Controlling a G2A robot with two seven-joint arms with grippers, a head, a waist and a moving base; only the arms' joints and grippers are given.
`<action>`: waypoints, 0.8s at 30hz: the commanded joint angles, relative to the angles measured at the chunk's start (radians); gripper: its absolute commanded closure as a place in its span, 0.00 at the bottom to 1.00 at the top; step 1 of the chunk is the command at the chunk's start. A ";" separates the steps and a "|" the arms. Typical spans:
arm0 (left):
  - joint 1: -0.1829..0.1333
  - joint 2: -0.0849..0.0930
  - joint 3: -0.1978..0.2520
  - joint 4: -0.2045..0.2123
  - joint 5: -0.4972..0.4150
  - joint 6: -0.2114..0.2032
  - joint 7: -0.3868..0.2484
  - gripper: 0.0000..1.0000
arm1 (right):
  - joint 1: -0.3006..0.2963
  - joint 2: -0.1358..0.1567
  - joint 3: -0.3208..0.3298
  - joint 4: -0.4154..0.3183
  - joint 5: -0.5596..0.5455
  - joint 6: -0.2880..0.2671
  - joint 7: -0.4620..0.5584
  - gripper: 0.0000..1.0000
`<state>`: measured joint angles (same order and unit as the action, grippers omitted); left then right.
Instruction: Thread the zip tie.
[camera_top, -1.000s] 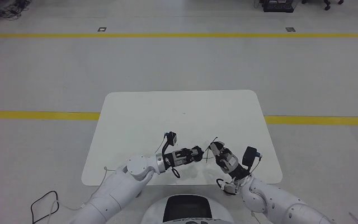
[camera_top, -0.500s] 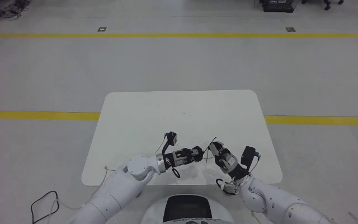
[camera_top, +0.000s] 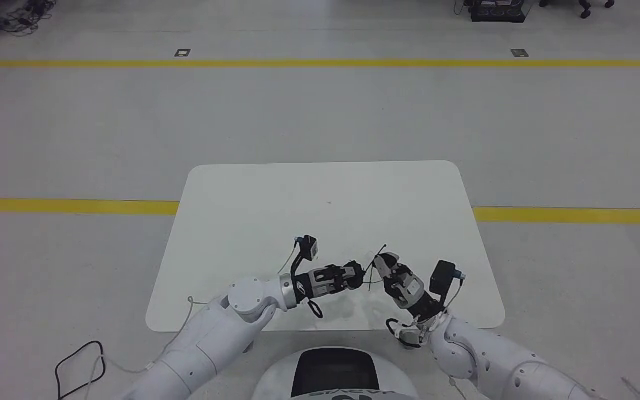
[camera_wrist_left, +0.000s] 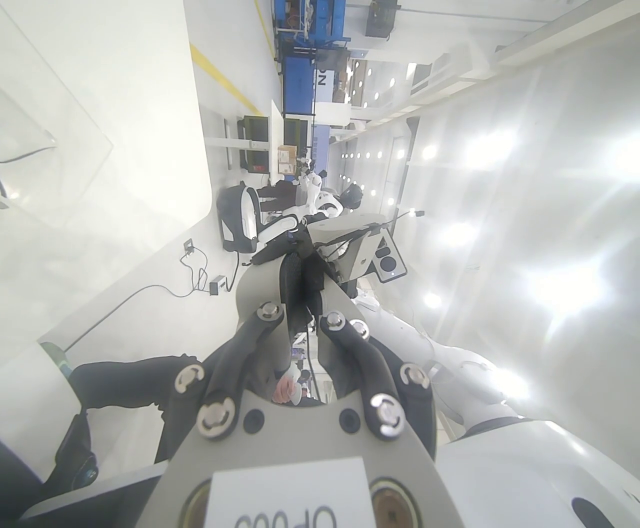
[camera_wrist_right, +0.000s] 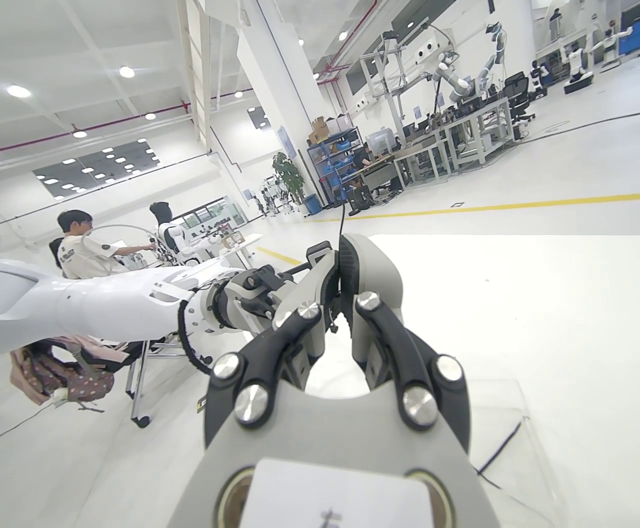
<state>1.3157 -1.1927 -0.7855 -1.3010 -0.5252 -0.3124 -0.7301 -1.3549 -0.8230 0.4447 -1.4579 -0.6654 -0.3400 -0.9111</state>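
right gripper pinches zip tie | left gripper closed (contents unclear) | clear tray holds black strip

- White table: you see a rounded-corner top on pale floor.
- Yellow floor line: runs under the table; a second line lies farther off.
- Black cable: looped on the floor.
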 joint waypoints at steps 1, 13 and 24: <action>-0.001 0.000 0.001 0.002 -0.002 0.000 0.000 1.00 | 0.000 -0.001 0.000 0.002 0.000 0.000 0.003 1.00; -0.004 0.001 0.003 0.009 -0.014 -0.014 -0.004 1.00 | 0.002 -0.007 0.005 0.012 -0.011 0.000 0.020 1.00; -0.004 0.003 0.004 0.009 -0.018 -0.018 -0.001 1.00 | -0.013 -0.010 0.033 0.021 -0.022 0.000 0.015 1.00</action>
<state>1.3116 -1.1903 -0.7822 -1.2921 -0.5436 -0.3304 -0.7313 -1.3662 -0.8327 0.4735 -1.4378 -0.6858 -0.3400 -0.8960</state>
